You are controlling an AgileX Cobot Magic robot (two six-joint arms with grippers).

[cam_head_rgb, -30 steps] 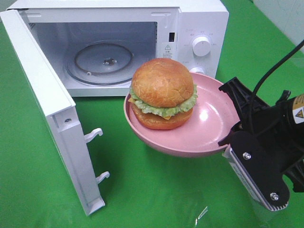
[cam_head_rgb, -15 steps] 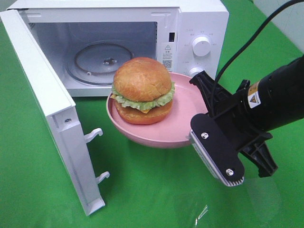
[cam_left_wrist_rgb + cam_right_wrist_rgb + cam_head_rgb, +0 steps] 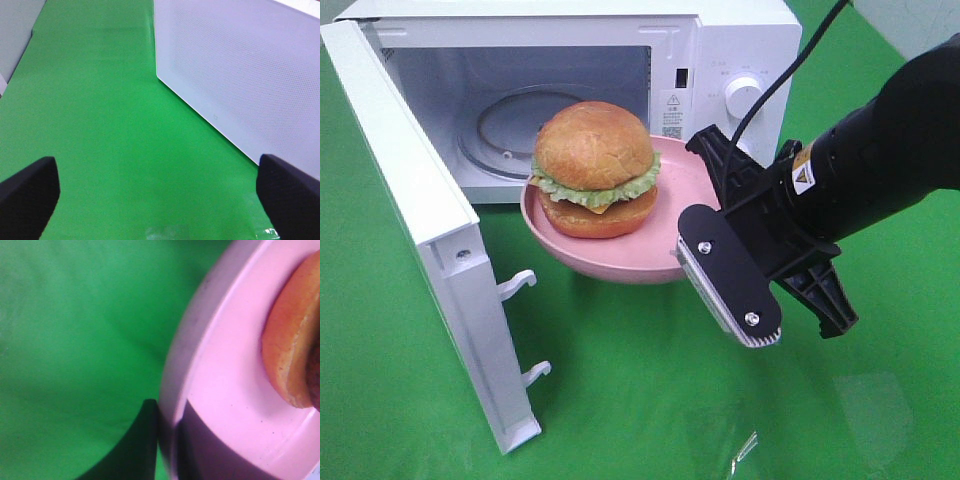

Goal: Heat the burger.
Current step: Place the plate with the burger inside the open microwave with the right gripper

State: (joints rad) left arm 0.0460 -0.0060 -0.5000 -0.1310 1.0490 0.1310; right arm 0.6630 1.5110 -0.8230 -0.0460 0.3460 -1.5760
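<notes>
The burger (image 3: 594,168), with a golden-brown bun and green lettuce, sits on a pink plate (image 3: 670,240). My right gripper (image 3: 703,215) is shut on the plate's right rim and holds plate and burger in the air in front of the open white microwave (image 3: 720,60). The right wrist view shows the plate rim (image 3: 200,390) pinched by a dark finger (image 3: 142,440), with the bun's edge (image 3: 287,350) beside it. The glass turntable (image 3: 510,120) inside the microwave is partly hidden behind the burger. My left gripper (image 3: 160,200) is open over green cloth beside the microwave's white side (image 3: 240,70).
The microwave door (image 3: 430,240) stands swung open at the left, latch hooks pointing right. Control knobs (image 3: 744,97) are on the microwave's right panel. A green cloth (image 3: 620,400) covers the table.
My right gripper has carried the plate and burger leftward and toward the microwave opening. The arm reaches further into view. The microwave door has not moved.
</notes>
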